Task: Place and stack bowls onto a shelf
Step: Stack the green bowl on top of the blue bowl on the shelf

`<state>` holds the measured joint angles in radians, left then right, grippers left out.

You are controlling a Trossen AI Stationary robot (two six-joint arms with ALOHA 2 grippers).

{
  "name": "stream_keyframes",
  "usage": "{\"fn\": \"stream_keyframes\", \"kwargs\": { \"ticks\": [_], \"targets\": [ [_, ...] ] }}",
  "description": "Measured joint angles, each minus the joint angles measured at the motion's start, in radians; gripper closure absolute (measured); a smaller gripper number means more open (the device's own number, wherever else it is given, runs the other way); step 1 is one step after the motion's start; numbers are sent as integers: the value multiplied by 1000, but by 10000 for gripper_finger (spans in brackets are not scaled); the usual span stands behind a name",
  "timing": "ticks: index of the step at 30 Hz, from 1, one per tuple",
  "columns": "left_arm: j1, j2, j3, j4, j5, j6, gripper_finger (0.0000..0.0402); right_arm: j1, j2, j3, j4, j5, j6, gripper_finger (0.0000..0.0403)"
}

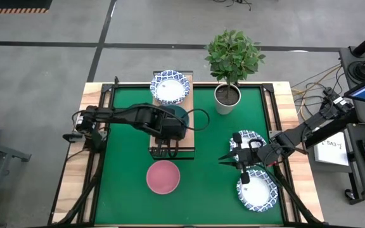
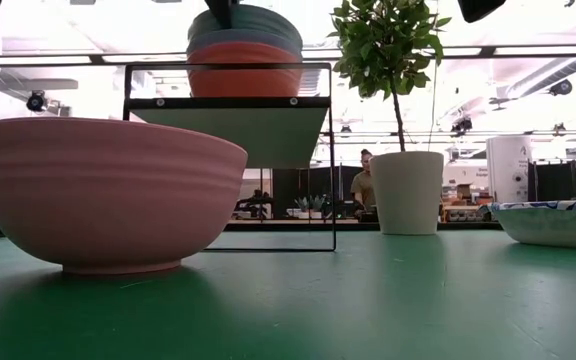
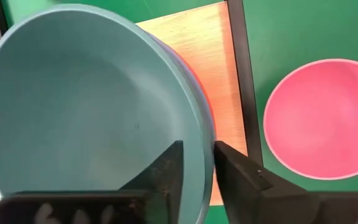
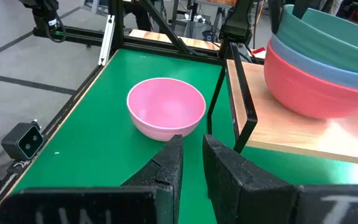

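A stack of bowls (image 2: 245, 45) stands on the light-wood shelf (image 1: 192, 104): red at the bottom, blue in the middle, grey-green on top. My left gripper (image 3: 197, 158) is over this stack and slightly open around the top bowl's rim. One white, blue-rimmed bowl (image 1: 170, 87) sits on the shelf's far end. The pink bowl (image 1: 163, 177) rests on the green mat, nearer than the shelf. Two more blue-rimmed bowls (image 1: 249, 139) (image 1: 256, 190) lie on the mat at the right. Between them hovers my right gripper (image 1: 224, 158), slightly open, empty and pointing left. My left gripper has the grey-green bowl's rim loosely between its fingers (image 3: 205, 134). One finger (image 3: 166, 171) is inside the bowl and the other (image 3: 241, 177) outside, coming from above. The bowl sits nested upright in the blue bowl, on the stack on the shelf.
A white pot (image 1: 227, 98) with a small leafy tree stands on the mat right of the shelf's far end. The shelf's dark frame (image 4: 238, 112) rises between the pink bowl and the stack. Bare green mat lies around the pink bowl. A person shows in the room behind the table (image 2: 366, 185).
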<state>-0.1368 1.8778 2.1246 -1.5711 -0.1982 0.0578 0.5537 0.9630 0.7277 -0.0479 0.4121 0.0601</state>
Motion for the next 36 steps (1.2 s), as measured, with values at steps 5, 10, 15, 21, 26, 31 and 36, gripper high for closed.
{"fn": "stream_keyframes", "kwargs": {
  "ticks": [5,10,15,21,26,31,36],
  "targets": [
    [-9,-3,0,0,0,-9,280,0,0,0,0,0,20,351],
    [-17,-23,30,0,3,-23,248,0,0,0,0,0,21,351],
    [-34,-75,63,17,-17,-32,245,0,0,0,1,0,34,351],
    [-73,-205,-57,175,-133,-34,282,0,2,-12,27,0,46,351],
    [-86,-354,-319,409,-135,-47,324,0,5,-20,51,0,44,351],
    [-84,-484,-609,715,-175,-49,357,0,5,-21,55,0,45,351],
    [-84,-559,-803,939,-178,-49,366,0,5,-22,66,0,45,351]
  ]
}}
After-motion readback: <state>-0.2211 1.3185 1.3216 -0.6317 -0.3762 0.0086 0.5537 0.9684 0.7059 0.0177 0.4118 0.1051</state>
